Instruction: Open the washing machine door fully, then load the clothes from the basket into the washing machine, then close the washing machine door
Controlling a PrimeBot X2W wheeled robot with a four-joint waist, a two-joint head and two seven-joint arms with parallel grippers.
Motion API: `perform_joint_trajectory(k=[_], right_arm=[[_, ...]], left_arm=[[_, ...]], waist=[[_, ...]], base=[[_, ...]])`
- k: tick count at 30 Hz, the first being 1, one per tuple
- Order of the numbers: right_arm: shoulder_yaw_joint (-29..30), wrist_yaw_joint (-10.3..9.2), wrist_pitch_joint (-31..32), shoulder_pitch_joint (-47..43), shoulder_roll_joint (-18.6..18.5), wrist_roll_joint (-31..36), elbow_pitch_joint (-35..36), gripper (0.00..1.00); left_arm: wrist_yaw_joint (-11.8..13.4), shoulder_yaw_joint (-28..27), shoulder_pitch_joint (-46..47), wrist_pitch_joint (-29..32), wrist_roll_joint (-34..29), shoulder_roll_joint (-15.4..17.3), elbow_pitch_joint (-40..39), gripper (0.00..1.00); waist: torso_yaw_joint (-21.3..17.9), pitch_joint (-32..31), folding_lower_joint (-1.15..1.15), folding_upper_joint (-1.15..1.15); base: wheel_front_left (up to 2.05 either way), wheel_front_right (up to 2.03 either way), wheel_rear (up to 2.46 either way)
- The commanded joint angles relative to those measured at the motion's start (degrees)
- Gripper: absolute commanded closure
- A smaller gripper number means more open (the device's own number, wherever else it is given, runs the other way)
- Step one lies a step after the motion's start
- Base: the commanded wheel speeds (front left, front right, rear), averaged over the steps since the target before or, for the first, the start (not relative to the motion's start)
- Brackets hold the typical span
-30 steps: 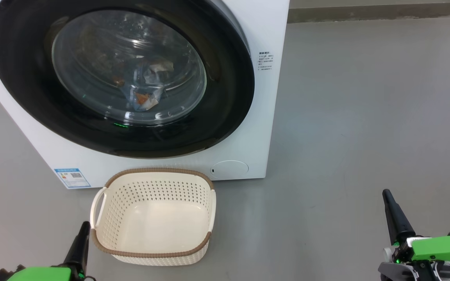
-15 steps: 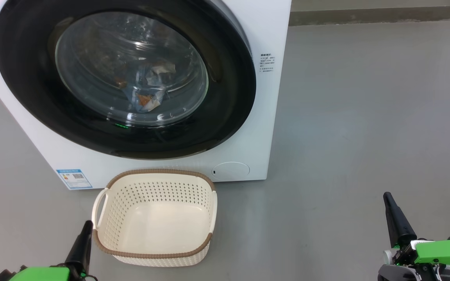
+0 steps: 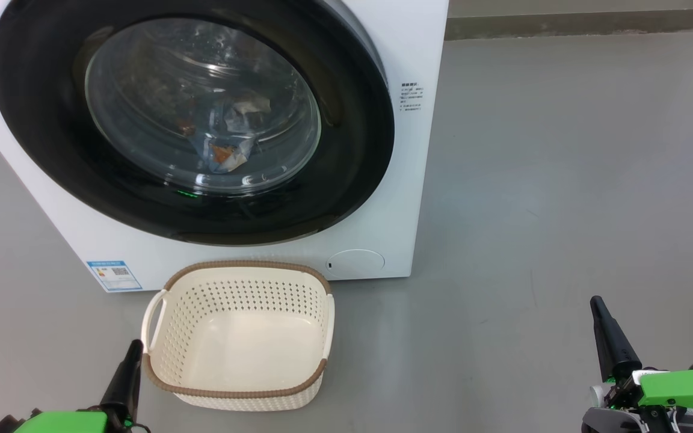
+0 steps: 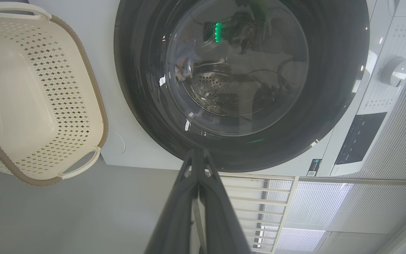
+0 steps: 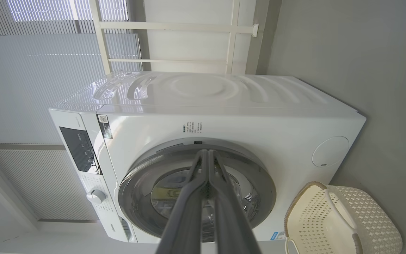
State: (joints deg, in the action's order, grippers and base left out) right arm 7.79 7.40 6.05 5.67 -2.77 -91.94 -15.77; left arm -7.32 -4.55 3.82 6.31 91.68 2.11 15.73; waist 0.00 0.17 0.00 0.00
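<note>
The white washing machine [image 3: 406, 180] fills the upper left of the head view, and its round black door [image 3: 352, 144] lies flush against the front. Through the door glass I see the clothes [image 3: 226, 150], pale blue with orange-brown print, inside the drum. On the floor before the machine stands the cream basket [image 3: 238, 334] with nothing in it. My left gripper [image 3: 132, 355] is shut and empty just left of the basket. At the lower right my right gripper [image 3: 596, 307] is shut and empty, well clear of the machine. The wrist views show the door [image 4: 333, 88] [image 5: 263, 190] and basket [image 4: 30, 95] [image 5: 347, 218].
Grey floor [image 3: 563, 180] spreads open to the right of the machine as far as a wall base [image 3: 587, 24] at the top. A control panel with a knob [image 4: 397, 70] sits above the door. A round flap [image 3: 355, 263] and a blue label [image 3: 113, 275] mark the machine's lower front.
The head camera shifted slightly a second ago, moving the whole picture a little down and right. Since half a second ago nothing has moved.
</note>
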Motion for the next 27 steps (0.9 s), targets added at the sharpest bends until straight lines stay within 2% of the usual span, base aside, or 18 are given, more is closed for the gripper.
perform_joint_trajectory(k=[1, 27], right_arm=[[-1.27, 0.09, 0.44, 0.52, -0.14, -0.22, 1.75, 1.0], [-1.25, 0.09, 0.46, 0.52, -0.13, -0.2, 1.75, 1.0]], left_arm=[[-0.16, -2.0, 2.38, 0.21, 0.46, 0.76, -1.66, 1.0], [-0.16, -1.99, 2.38, 0.19, 0.47, 0.76, -1.67, 1.0]], waist=[[0.0, 0.0, 0.0, 0.0], [0.0, 0.0, 0.0, 0.0]], base=[[0.0, 0.0, 0.0], [0.0, 0.0, 0.0]])
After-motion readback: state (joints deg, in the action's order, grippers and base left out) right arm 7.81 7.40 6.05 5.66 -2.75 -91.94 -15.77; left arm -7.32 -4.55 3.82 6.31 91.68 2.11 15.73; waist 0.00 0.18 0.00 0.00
